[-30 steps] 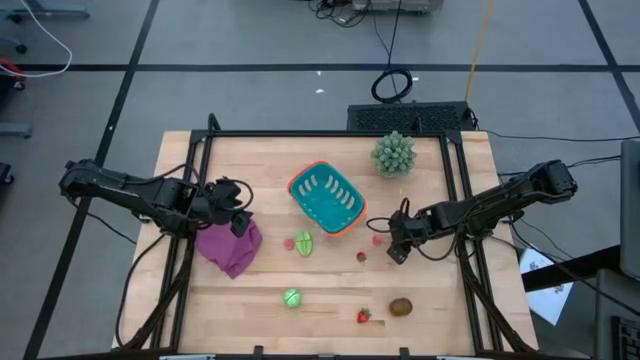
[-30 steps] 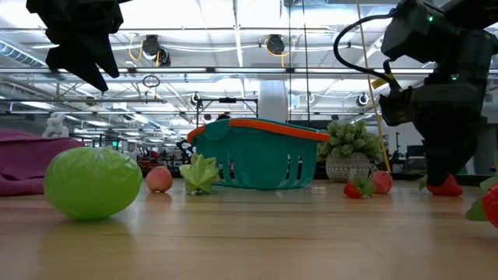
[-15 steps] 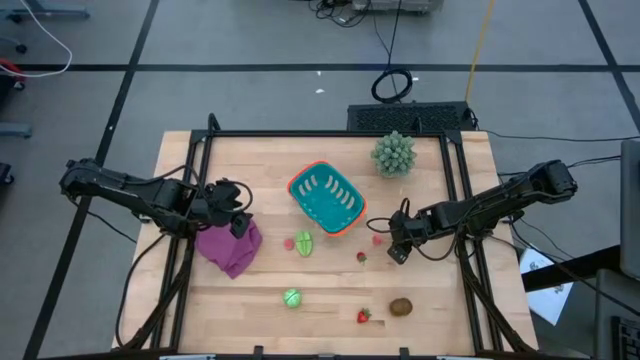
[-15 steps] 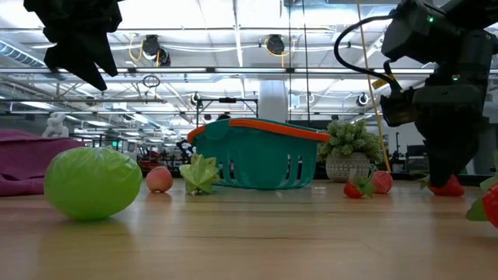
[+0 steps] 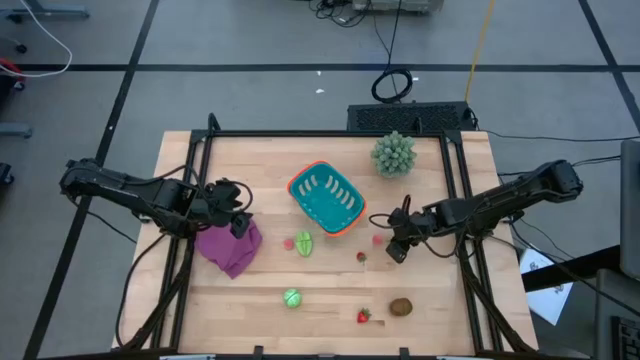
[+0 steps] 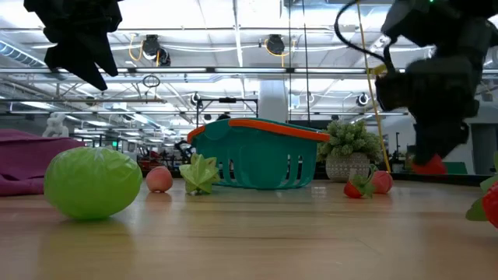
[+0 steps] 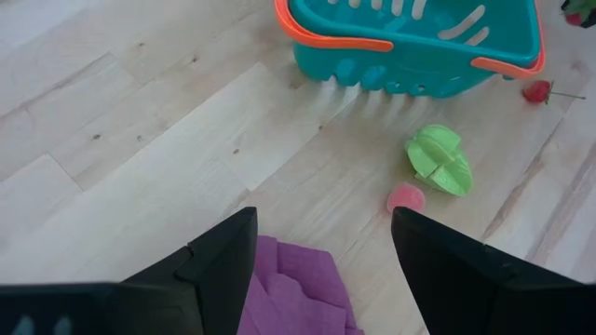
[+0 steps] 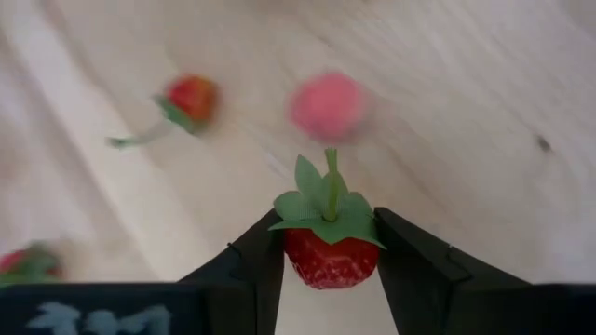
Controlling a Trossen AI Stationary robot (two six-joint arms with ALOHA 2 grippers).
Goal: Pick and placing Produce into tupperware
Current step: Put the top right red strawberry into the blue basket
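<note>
Gripping a strawberry (image 8: 328, 257) between its two fingers (image 8: 250, 263), the right claw (image 5: 393, 249) hangs just off the surface (image 5: 250, 290) at the right, leaf cap and stem poking out past the fingertips. In the low view the red fruit shows under the dark claw body, clear of the wood.

Nearest the front edge lie three pieces of produce: a round green piece (image 5: 291, 297), a second strawberry (image 5: 363, 316) and a brown kiwi (image 5: 401, 307) just to its right. In the low view the green piece looms large at the front left.

Farther in, a small red berry (image 5: 361, 257) sits left of the right claw, and a pink ball (image 5: 378, 239) lies just beyond it. A leafy green piece (image 5: 304, 243) rests near the basket's front corner with another pink ball (image 5: 288, 241) just beside it.

At the left, the left claw (image 5: 240, 212) hovers over a crumpled purple cloth (image 5: 229, 247); its wrist view shows the two fingers (image 7: 223, 256) spread apart with nothing between them, the cloth (image 7: 293, 288) under them and the leafy piece and pink ball ahead.

The teal basket (image 5: 326, 197), orange-rimmed, stands near the middle of the surface, tilted askew to its edges; none of the produce shows inside it. Beyond it, toward the back right, sits a spiky pale-green plant ball (image 5: 393, 153).
</note>
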